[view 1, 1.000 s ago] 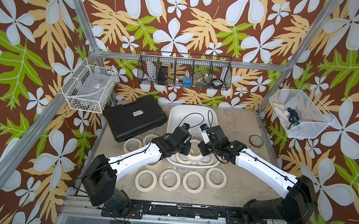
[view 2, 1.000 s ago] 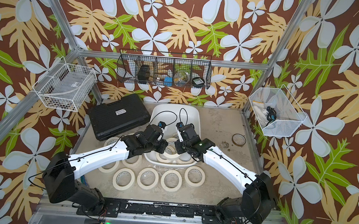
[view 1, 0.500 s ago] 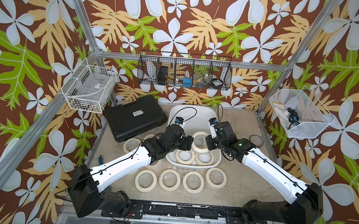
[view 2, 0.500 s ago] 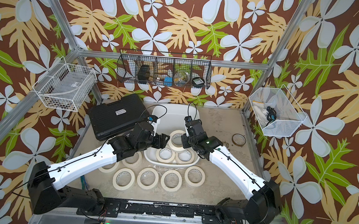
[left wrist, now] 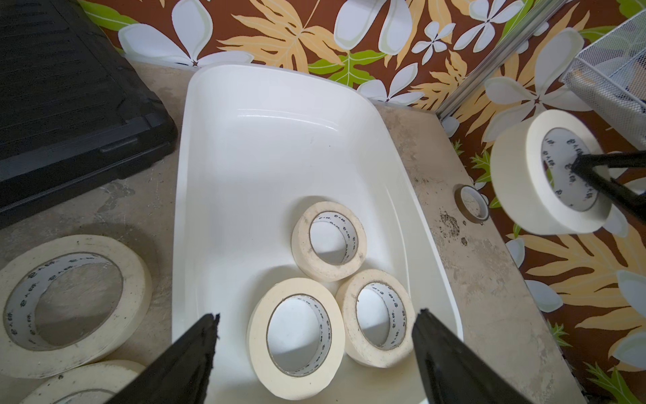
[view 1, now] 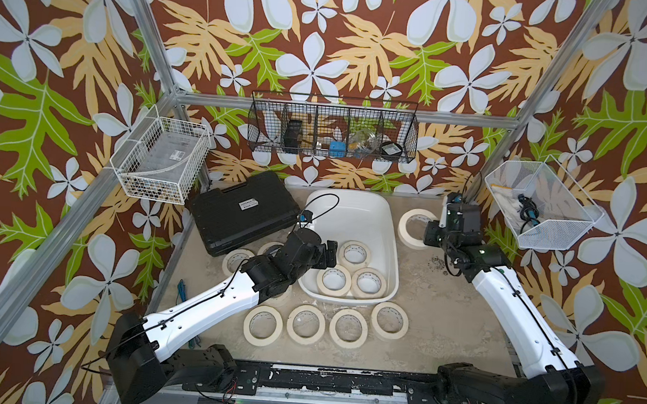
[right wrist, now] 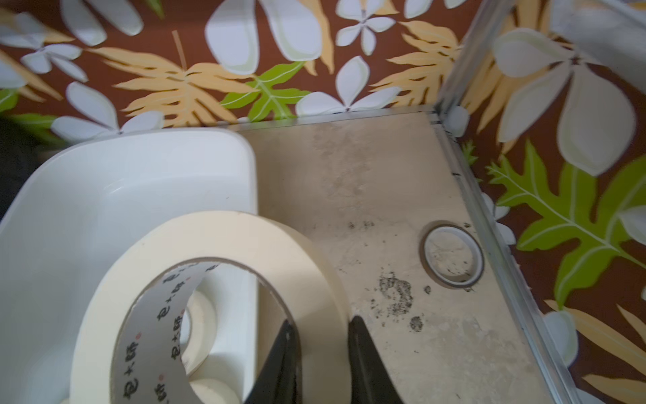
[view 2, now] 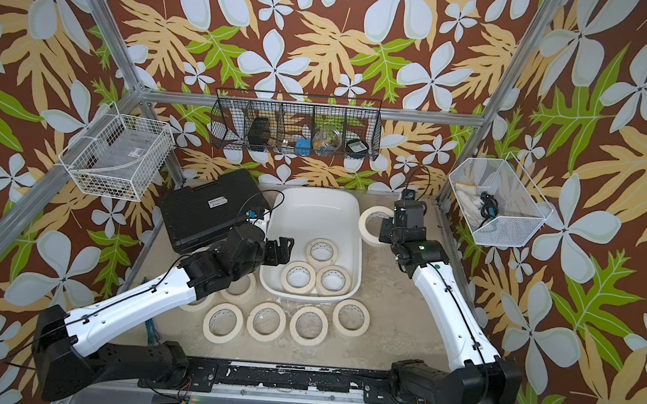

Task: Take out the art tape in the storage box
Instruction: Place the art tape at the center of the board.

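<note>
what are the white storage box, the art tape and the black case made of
Storage box: likely plastic, smooth and glossy, with soft highlights on its rounded walls. Art tape: looks like matte cream paper tape wound on a white printed core, probably card. Black case: seemingly hard moulded plastic, ribbed, with a dull sheen.

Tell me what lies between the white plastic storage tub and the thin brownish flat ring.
Only bare, dark-speckled tabletop lies between the white plastic storage tub and the thin brownish flat ring; the left wrist view shows this.
</note>
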Motion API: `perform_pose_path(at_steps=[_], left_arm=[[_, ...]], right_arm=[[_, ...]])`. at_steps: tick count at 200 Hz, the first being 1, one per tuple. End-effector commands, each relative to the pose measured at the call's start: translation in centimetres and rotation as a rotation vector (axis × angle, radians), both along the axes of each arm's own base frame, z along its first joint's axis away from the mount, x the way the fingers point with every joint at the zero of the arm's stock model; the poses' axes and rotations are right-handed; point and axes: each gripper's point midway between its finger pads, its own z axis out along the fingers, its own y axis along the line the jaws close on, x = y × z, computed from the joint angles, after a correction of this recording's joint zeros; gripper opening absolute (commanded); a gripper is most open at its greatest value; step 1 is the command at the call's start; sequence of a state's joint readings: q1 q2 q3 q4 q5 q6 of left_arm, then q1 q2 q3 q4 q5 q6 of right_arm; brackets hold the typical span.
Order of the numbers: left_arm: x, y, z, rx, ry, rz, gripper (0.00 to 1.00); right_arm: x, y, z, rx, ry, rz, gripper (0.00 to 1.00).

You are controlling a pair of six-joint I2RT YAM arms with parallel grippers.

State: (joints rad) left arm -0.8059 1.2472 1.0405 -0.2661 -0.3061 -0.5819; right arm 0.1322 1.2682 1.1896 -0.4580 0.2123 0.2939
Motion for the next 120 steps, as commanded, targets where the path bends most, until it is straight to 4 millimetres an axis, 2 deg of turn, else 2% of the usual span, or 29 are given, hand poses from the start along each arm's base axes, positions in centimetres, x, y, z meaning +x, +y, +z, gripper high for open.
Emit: perform_pose_path(at_steps=[1, 30, 79, 120], left_arm=[[0.1, -0.1, -0.1, -0.003, 0.008, 0.008, 0.91], [0.1, 0.1, 0.0, 0.002, 0.006, 0.012, 0.91], [-0.1, 0.3, 0.0, -0.007, 0.011, 0.015, 0.91], [-0.4, 0.2, -0.4, -0.017, 0.031, 0.009, 0.90]], right_arm=[[1.8, -2.2, 0.3, 0.094, -0.073, -0.112, 0.00], [3.9, -3.5, -1.9, 0.111, -0.045, -0.177, 0.00], [6.9, -5.1, -7.3, 0.062, 0.028, -0.286, 0.00], [9.5, -4.6, -12.4, 0.077, 0.103, -0.273, 0.00]])
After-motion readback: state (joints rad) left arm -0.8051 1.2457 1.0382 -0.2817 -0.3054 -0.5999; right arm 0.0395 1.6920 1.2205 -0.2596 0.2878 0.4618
